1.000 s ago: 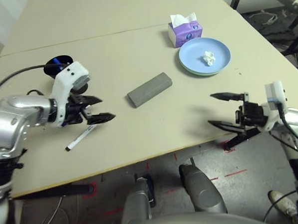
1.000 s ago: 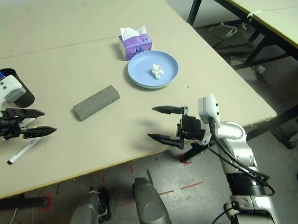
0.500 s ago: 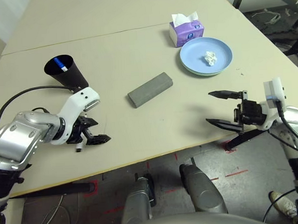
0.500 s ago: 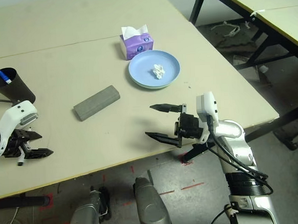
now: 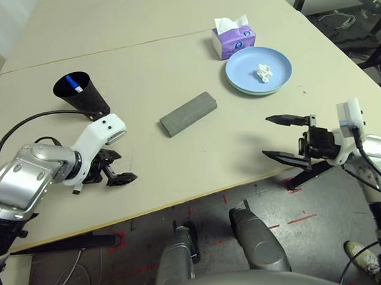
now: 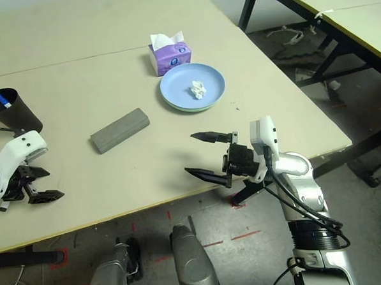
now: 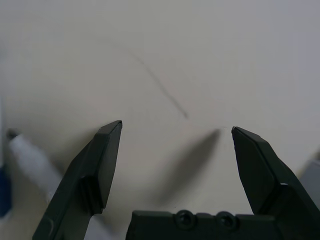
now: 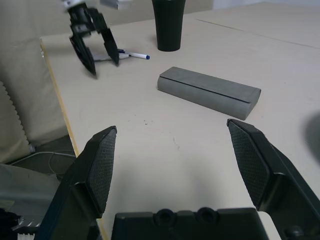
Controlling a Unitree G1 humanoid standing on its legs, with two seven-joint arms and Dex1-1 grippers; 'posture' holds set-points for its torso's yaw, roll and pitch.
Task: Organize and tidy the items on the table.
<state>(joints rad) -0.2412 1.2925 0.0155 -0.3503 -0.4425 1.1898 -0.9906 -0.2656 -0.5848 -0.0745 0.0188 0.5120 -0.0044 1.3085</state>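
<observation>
Spanning the scene, the beige table point(image 5: 141, 62) carries the grey glasses case point(image 5: 188, 114) near its middle. Farther back sit the stacked round plates point(image 5: 259, 71), a crumpled white tissue point(image 5: 262, 73) on top, just beside a purple tissue box point(image 5: 234, 40). A black cup point(image 5: 81, 94) holds one marker point(image 5: 76, 85). Left gripper point(image 5: 115, 172) hangs released above two other markers point(image 8: 131, 56); right gripper point(image 5: 281, 138) spread wide at the near edge.

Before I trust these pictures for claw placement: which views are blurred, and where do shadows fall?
Left wrist view: soft focus, white marker with blue cap smeared; left claw casts a shadow on the beige table. Right wrist view: grey glasses case sharp.
</observation>
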